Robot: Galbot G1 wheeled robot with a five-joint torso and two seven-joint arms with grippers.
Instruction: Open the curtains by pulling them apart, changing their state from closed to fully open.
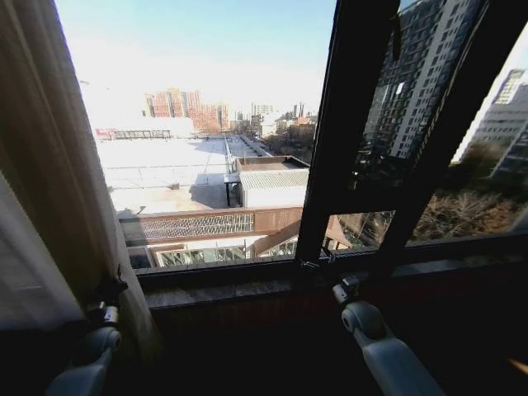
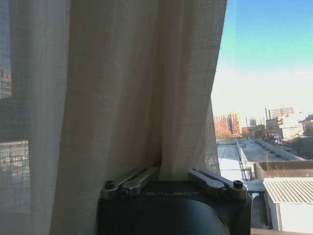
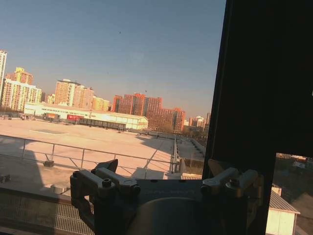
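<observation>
- Left gripper [image 2: 173,177], low at the robot's left, has its fingers spread with a fold of the curtains [image 2: 122,88] between them.
- Right gripper [image 3: 168,178], fingers apart and empty, faces the dark window frame [image 3: 264,78].
- Head view: the curtains [image 1: 49,181] bunched at left, sill [image 1: 247,289] beyond.

Sheer, matt woven cloth curtains [image 2: 122,88]

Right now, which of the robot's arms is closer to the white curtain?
Left. Its end effector sits against the curtain at the window's left edge. The right end effector is off by the dark window frame, with bare glass between.
</observation>
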